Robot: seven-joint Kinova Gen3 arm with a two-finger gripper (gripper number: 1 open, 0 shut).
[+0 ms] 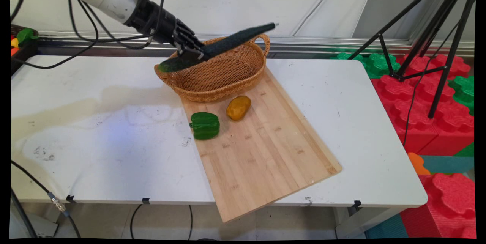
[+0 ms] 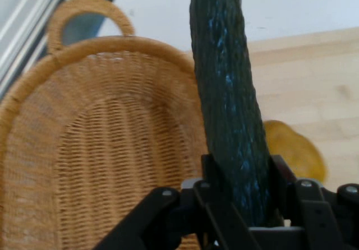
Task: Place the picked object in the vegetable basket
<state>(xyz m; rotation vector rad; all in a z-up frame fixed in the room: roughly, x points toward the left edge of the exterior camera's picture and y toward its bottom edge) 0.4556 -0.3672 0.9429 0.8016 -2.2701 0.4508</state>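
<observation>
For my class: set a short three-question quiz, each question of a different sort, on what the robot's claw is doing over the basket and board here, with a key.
1. True or false: the claw is shut on the cucumber.
2. Which thing lies on the cutting board nearest the wicker basket? A) green pepper B) potato C) cucumber
3. Fill in: the cucumber is held above the ____, tilted, with its far end higher.

Key
1. True: in the hand view both fingers press the cucumber's sides.
2. B: the potato lies just in front of the basket; the green pepper lies nearer the camera, to its left.
3. Basket.
</observation>
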